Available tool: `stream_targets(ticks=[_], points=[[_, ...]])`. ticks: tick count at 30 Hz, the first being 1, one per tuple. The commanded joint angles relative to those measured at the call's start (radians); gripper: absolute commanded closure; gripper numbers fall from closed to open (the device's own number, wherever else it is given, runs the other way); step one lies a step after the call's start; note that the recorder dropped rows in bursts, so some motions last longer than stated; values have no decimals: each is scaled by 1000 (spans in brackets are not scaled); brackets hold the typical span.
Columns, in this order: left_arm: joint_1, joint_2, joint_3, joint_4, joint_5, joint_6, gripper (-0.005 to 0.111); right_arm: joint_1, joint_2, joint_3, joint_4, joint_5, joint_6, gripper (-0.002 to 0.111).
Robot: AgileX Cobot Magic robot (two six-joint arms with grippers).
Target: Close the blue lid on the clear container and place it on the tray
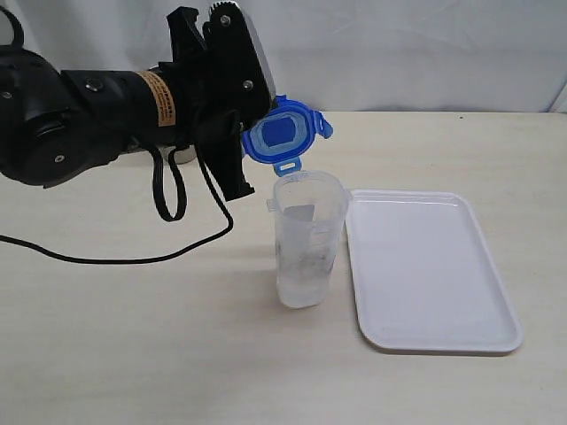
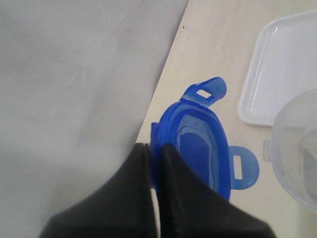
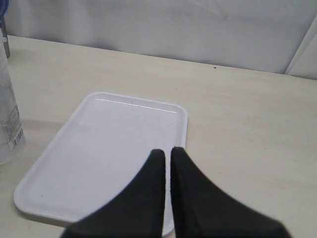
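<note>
Blue lid [image 1: 282,133]: in the air at upper centre of the exterior view, stood on edge with its broad face towards that camera and its flaps sticking out.
Clear container [image 1: 306,243]: upright on the table [image 1: 133,354] at centre frame, mouth up, directly below and slightly right of the lid.
Lid to mouth: the lid's lowest flap hangs just above the upper-left part of the container's rim. They look apart, but depth is hard to judge.
Axis: the container's long axis is vertical and the lid's face is near vertical, so the lid probably has to tip flat over the mouth before it will seat.
Left gripper [image 1: 247,142]: pinching the lid's left edge. In the left wrist view its tips [image 2: 154,153] are pressed onto the lid's [image 2: 198,148] rim.
Tray [image 1: 425,266]: flat on the table just right of the container, nothing on it.
Right gripper [image 3: 167,153]: pressed together on nothing and in the air, with the tray [image 3: 114,148] ahead of and below it.
Nearer arm: the left arm, by the look of it, since it already carries the lid.
Cable [image 1: 133,257]: a black loop hanging from the left arm.
Hidden or unclear: the right arm is absent from the exterior view. Both wrist views cut the container [image 2: 302,148] [image 3: 7,114] at the frame edge. One flap sits behind the fingers. The sticker reads only as a dark patch.
</note>
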Motion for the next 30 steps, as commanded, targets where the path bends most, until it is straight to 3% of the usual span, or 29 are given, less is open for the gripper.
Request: stream_targets(ticks=[1,6,16,30], points=[[1,-7,-2,-22,-1,-10,107,3,-4,4,2,-4,-4,104],[-5,-44,-2,-22,36,-10,107,3,-4,4,2,-4,-4,104],[-97,-84,-2,-5,130,29,107,3,-4,4,2,-4,-4,104],[-138,-86,-2,-5,160,29,107,3,-4,4,2,-4,-4,104]])
